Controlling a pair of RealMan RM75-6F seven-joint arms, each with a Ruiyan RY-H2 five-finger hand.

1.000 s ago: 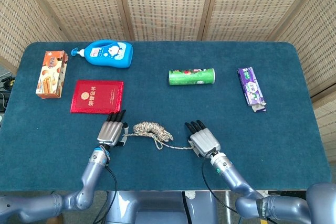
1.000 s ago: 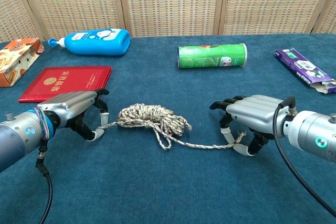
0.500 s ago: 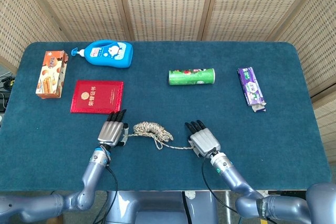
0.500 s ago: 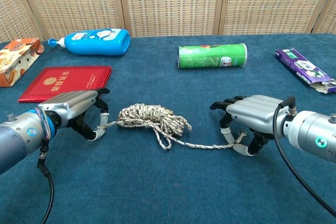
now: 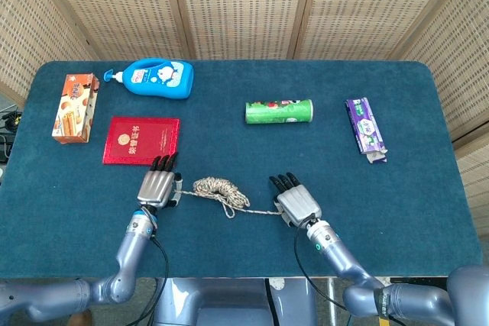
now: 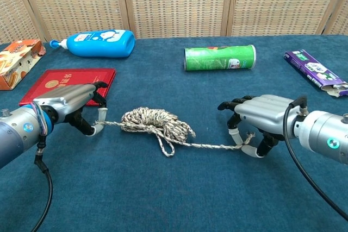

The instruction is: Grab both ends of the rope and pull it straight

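Observation:
A speckled beige rope (image 6: 155, 122) lies bunched in a coil (image 5: 217, 188) at the middle of the blue table. One strand runs left to my left hand (image 6: 70, 107) (image 5: 158, 187), which pinches that end just above the cloth. Another strand runs right, nearly taut, to my right hand (image 6: 261, 120) (image 5: 296, 202), whose curled fingers grip the other end. Both hands sit low over the table, either side of the coil.
A red booklet (image 5: 141, 140) lies just behind my left hand. Further back are a blue bottle (image 5: 157, 78), a snack box (image 5: 75, 107), a green can (image 5: 279, 111) and a purple packet (image 5: 365, 127). The table's front edge (image 5: 244, 274) is close behind both wrists.
My left hand has moved slightly left. The strand to my right hand has tightened and lifted slightly; the coil has shifted a little.

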